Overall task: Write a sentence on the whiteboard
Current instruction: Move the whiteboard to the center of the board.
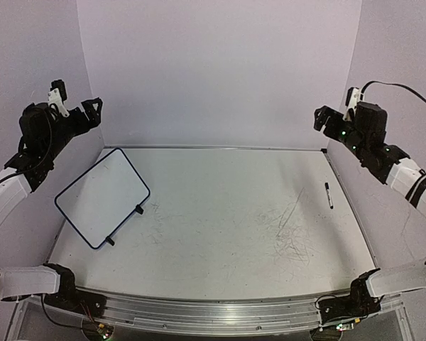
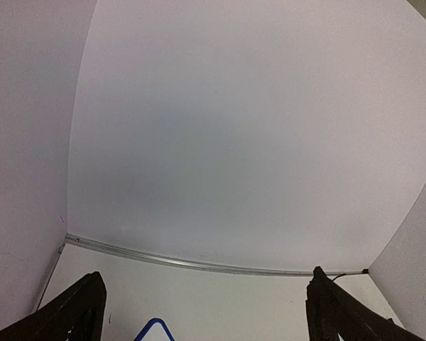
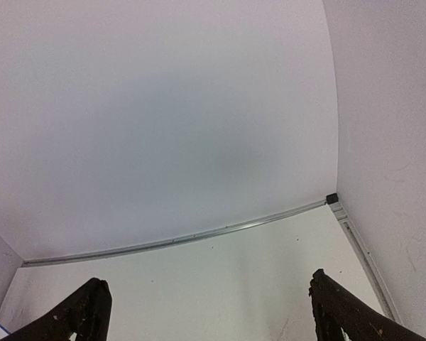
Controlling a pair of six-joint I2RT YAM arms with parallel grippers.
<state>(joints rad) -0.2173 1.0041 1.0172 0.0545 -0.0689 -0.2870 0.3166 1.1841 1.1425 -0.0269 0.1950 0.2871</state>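
Observation:
The whiteboard [image 1: 103, 197] lies tilted on the left of the table, blue-framed, with two black clip feet on its near right edge. Its face looks blank; no sentence shows on it. Only its blue corner [image 2: 153, 328] shows in the left wrist view. A black marker [image 1: 329, 195] lies on the table at the right. My left gripper [image 1: 92, 108] is raised high at the far left, open and empty, its fingertips [image 2: 92, 298] wide apart. My right gripper [image 1: 319, 117] is raised high at the far right, open and empty, its fingertips [image 3: 326, 295] wide apart.
The tabletop [image 1: 227, 213] is scuffed grey-white with faint scribble scratches [image 1: 291, 234] right of centre. A metal rail [image 1: 220, 148] runs along the back edge below the pale wall. Side walls close in left and right.

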